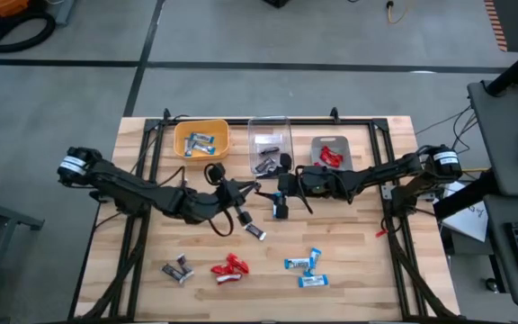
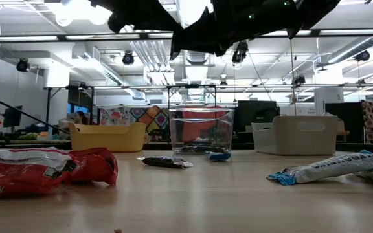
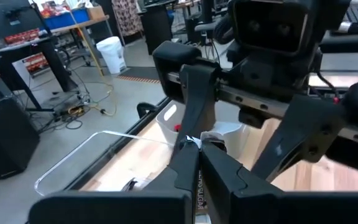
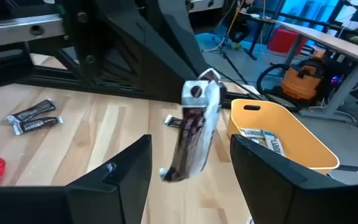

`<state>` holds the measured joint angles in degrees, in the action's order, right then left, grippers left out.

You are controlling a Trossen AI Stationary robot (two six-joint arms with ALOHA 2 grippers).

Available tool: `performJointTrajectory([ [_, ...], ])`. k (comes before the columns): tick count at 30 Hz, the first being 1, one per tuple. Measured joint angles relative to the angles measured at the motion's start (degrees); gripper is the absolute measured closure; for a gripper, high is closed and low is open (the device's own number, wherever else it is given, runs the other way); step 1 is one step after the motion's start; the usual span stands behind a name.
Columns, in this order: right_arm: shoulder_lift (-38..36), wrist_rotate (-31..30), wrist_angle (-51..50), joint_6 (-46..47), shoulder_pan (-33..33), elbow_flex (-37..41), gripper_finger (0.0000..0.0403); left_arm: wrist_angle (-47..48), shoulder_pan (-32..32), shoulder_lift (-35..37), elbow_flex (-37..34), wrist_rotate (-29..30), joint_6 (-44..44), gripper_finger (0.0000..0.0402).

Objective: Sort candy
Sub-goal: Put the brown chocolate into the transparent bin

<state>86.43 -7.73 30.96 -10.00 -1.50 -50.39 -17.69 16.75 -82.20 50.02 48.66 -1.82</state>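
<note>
Above the middle of the wooden slat surface [image 1: 331, 247], a handover is set up: the left pincer [image 3: 199, 144] is clamped on one end of a dark brown wrapped candy with silvery ends [image 4: 194, 127], which hangs down from it, long axis near vertical. The right pincer [image 4: 191, 171] faces it with fingers spread wide and gripping nothing; in its wrist view the candy lies just ahead, lined up with the gap between the fingers and apparently not yet between them. So the right arm is the nearer free one, and the coming move looks like a short straight advance, then closing across the candy's narrow width.

Further off, the clear plastic bin [image 1: 269, 144] with brown candy inside sits just beyond both pincers, between the yellow bin [image 1: 202, 140] and the grey bin [image 1: 331, 153]. On the near part of the surface lie loose brown candies [image 1: 179, 269], red candies [image 1: 229, 268] and blue-and-white candies [image 1: 306, 268], all well apart from the pincers.
</note>
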Motion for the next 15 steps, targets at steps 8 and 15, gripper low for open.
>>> performJointTrajectory([
  [8, 0.0, 0.0, -0.1, 1.1, 0.0, 0.0, 0.0283, -2.5, -0.5, -1.9, 0.0, 0.3, 0.3, 0.0401],
  [15, 0.0, -0.1, -0.2, -0.3, 0.0, 0.0, 0.0379, -2.9, -0.6, -1.6, 0.0, 0.2, 0.3, 0.0401],
])
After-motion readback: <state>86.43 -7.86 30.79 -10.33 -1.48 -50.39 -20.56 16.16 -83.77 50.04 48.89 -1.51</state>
